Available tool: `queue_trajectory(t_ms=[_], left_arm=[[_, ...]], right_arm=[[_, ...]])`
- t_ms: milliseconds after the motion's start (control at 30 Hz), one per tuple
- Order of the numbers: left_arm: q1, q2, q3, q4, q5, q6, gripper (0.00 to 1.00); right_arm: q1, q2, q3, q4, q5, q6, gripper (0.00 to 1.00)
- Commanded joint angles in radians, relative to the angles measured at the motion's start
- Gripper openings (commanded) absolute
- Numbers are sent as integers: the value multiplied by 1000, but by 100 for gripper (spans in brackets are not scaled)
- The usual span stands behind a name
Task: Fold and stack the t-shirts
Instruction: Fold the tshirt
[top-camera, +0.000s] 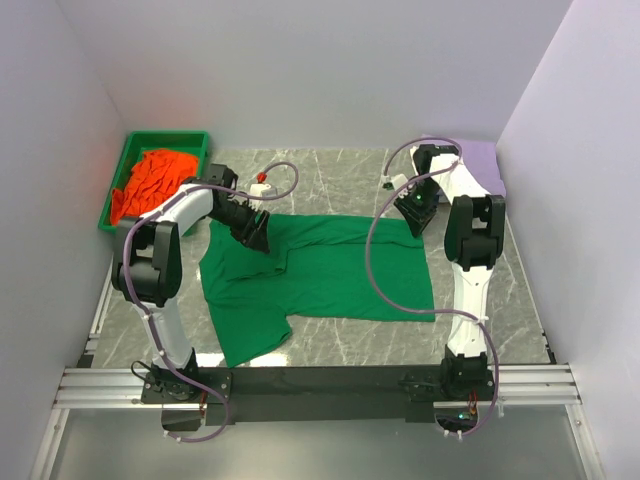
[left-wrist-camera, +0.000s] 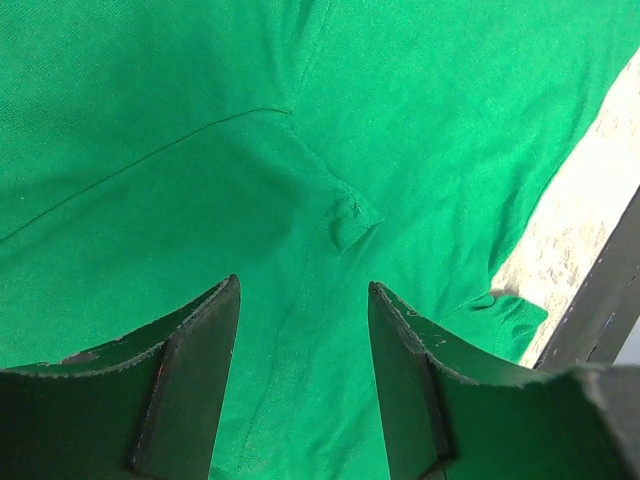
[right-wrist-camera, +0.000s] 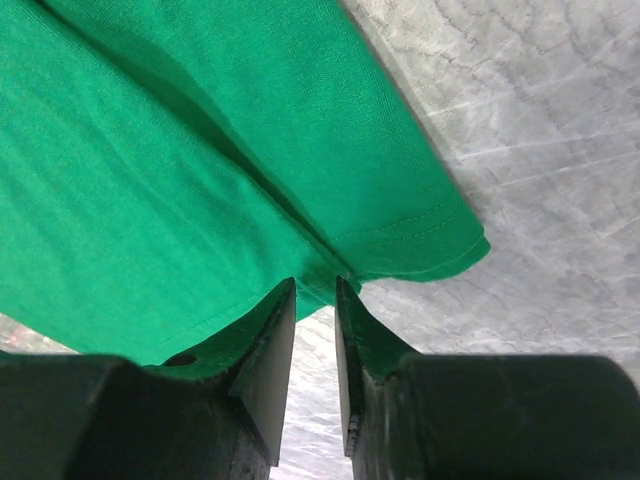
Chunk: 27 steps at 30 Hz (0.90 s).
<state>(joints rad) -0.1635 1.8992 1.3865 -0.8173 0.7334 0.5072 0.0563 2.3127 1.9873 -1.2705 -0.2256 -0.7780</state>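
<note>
A bright green t-shirt (top-camera: 330, 270) lies partly folded on the marble table, one sleeve pointing to the near left. My left gripper (top-camera: 258, 240) hovers over its upper left part, jaws open above the underarm seam (left-wrist-camera: 340, 215), with only flat cloth (left-wrist-camera: 300, 120) between the fingers. My right gripper (top-camera: 415, 222) is at the shirt's far right corner. Its jaws (right-wrist-camera: 315, 282) stand narrowly apart, with the hem edge (right-wrist-camera: 400, 255) at the fingertips and bare marble showing in the gap. An orange t-shirt (top-camera: 150, 180) lies crumpled in the tray. A lavender t-shirt (top-camera: 482, 160) sits at the back right.
A green plastic tray (top-camera: 165, 137) stands at the back left against the wall. White walls close the table on three sides. A black rail (top-camera: 320, 380) runs along the near edge by the arm bases. Bare marble (right-wrist-camera: 540, 150) lies beyond the shirt's corner.
</note>
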Motion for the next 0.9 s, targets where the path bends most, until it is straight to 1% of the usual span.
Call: queue_trajectory(t_ms=[0, 167, 300, 400, 567, 633, 667, 700, 733, 867], left_arm=[[-4, 3, 23, 3, -6, -4, 60], [-4, -3, 29, 9, -6, -13, 60], [-4, -14, 20, 12, -5, -18, 60], [-4, -25, 11, 15, -6, -21, 60], [-4, -29, 13, 15, -8, -25, 60], [-4, -28, 17, 14, -3, -26, 60], [-5, -26, 25, 12, -2, -24, 59], [-8, -26, 29, 13, 1, -25, 59], [-13, -31, 32, 18, 3, -27, 58], [-60, -35, 65, 50, 15, -39, 54]], right_arm=[[-4, 8, -11, -13, 6, -17, 29], [-4, 7, -47, 5, 20, -14, 30], [-6, 10, -58, 31, 29, -4, 38], [-4, 13, -59, 52, 37, 5, 41], [-6, 13, -54, 65, 48, 17, 42], [-6, 5, -45, 56, 40, 14, 35], [-6, 1, -42, 51, 37, 11, 31], [-4, -13, -41, 39, 32, 10, 24], [-4, -21, -39, 30, 29, 3, 21], [0, -91, -79, 23, 9, -13, 20]])
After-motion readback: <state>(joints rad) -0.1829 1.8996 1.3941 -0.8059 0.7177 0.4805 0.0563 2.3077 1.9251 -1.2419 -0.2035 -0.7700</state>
